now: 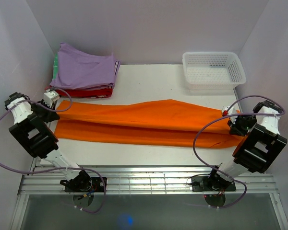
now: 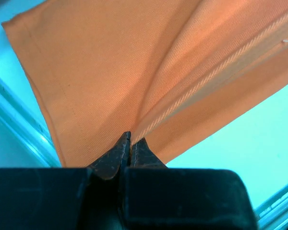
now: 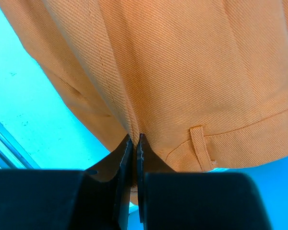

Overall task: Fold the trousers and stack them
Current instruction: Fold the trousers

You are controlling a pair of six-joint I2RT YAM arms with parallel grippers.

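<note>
Top view: orange trousers lie stretched lengthwise across the counter, from one arm to the other. A purple garment and a white basket sit behind them.
Left wrist: left fingers pinched together on a trouser fold.
Right wrist: right fingers clamped on cloth beside a belt loop.

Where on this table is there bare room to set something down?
Two patches: the far strip of table between the folded stack and the basket, and the near strip between the trousers and the front edge. Crowded at both ends, where the left hand and right hand pinch the trousers.
</note>
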